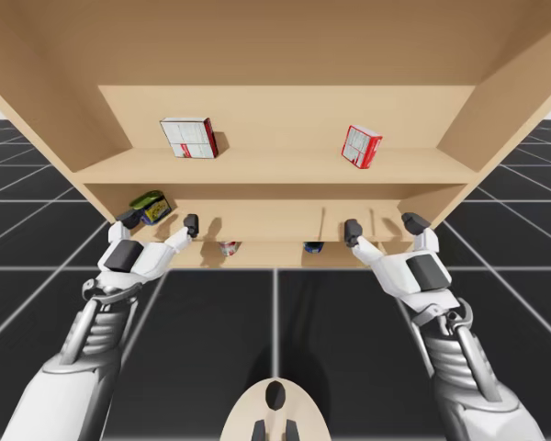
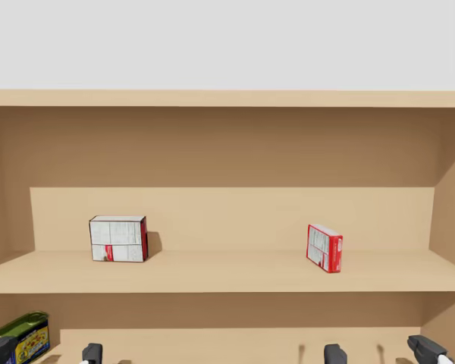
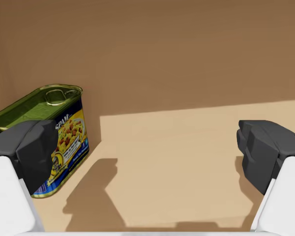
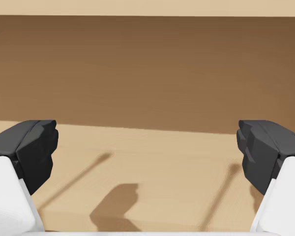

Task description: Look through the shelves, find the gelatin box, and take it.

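A small red-and-white box [image 1: 361, 146] [image 2: 324, 248] stands tilted at the right of the upper shelf. A wider white box with red print [image 1: 189, 137] [image 2: 118, 239] stands at that shelf's left. My left gripper [image 1: 159, 222] [image 2: 45, 353] [image 3: 147, 147] is open at the lower shelf's front, with nothing between its fingers. A green-lidded rectangular can [image 1: 151, 207] [image 2: 24, 336] [image 3: 54, 132] stands just beyond its outer finger. My right gripper [image 1: 383, 225] [image 2: 381, 352] [image 4: 147, 147] is open over bare lower shelf board, holding nothing.
The wooden shelf unit has an upper board [image 1: 275, 167], side walls [image 1: 510, 101] and a back panel. Two small items, one red-white [image 1: 229, 247] and one blue [image 1: 313, 246], peek out under the lower board's front edge. Between the two boxes lies free shelf room.
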